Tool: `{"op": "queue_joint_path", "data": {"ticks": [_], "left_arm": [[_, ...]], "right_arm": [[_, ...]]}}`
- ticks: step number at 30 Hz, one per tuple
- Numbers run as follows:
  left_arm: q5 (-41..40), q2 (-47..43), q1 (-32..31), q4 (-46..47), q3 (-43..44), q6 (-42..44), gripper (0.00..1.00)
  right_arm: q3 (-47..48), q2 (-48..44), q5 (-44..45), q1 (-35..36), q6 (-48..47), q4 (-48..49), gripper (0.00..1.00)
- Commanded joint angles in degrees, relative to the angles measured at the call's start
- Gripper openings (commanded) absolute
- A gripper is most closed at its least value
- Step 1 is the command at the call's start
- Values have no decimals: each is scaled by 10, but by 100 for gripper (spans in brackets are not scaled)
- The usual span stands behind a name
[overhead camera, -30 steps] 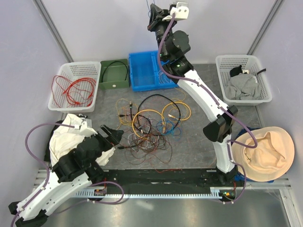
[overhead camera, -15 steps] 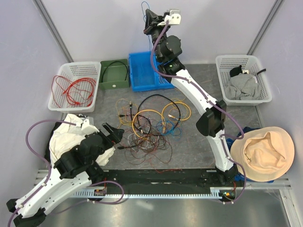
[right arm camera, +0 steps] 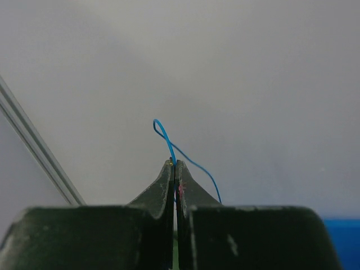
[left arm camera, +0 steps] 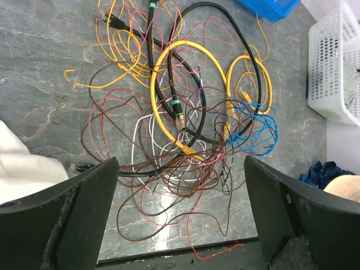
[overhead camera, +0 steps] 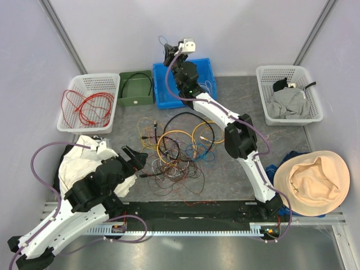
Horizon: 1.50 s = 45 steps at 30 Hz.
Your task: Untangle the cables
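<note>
Right gripper (right arm camera: 175, 167), pinched shut on a thin blue wire (right arm camera: 167, 138) and held high over the blue bin (overhead camera: 163, 90), should be lowered into that bin before being opened, so the strand is dropped clear of the cable heap (overhead camera: 180, 149) lying mid-table.

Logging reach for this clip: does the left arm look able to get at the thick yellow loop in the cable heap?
Probably yes. The left gripper is open at the near-left edge of the heap. The yellow loop lies just ahead of its fingers, and only loose thin strands lie between.
</note>
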Motion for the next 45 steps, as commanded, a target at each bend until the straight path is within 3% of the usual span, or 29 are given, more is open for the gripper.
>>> {"op": "queue_joint_path", "data": {"ticks": [1, 7, 17, 21, 26, 32, 33, 39, 42, 45], "left_arm": [[-24, 7, -1, 24, 13, 11, 100], [-18, 3, -1, 26, 9, 8, 100], [-3, 1, -1, 25, -4, -9, 100], [-1, 7, -1, 27, -7, -13, 100], [1, 20, -1, 30, -6, -15, 100], [8, 41, -1, 43, -8, -16, 100], [11, 44, -1, 45, -8, -15, 100], [22, 63, -1, 51, -3, -13, 100], [24, 62, -1, 51, -3, -15, 100], [22, 60, -1, 54, -4, -16, 100]], "right_arm": [[-58, 4, -3, -1, 35, 14, 0], [-156, -22, -21, 0, 77, 5, 0], [-223, -40, -17, -6, 111, -57, 0], [-199, -40, -6, -9, 97, -91, 0], [-86, 3, 26, -22, 97, -244, 0], [-102, 2, 13, -30, 93, -250, 1], [-105, 3, 8, -31, 93, -250, 14], [-96, 3, -33, -34, 89, -257, 65], [-109, -13, -36, -34, 86, -246, 84], [-151, -53, -25, -31, 86, -216, 93]]}}
